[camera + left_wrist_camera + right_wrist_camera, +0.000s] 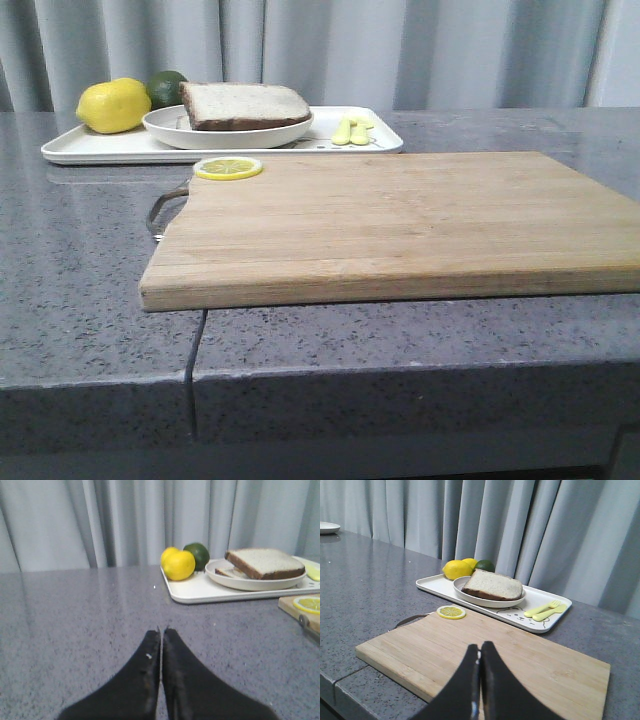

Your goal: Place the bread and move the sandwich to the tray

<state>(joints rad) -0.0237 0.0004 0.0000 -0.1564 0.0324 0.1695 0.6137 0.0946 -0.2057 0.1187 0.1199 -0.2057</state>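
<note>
Left gripper [161, 630] low over bare counter [75, 630], right gripper [479, 645] over cutting board [520, 660] (both closed, empty).

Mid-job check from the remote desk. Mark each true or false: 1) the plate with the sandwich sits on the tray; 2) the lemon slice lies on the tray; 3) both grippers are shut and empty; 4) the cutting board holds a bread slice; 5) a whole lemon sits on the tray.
1) True: the plate with the sandwich is on the tray.
2) False: the lemon slice lies on a corner of the cutting board.
3) True: the left gripper and right gripper show fingers pressed together, nothing between.
4) False: besides the lemon slice, the board is bare.
5) True: the lemon sits at the tray's end, beside a lime.
</note>
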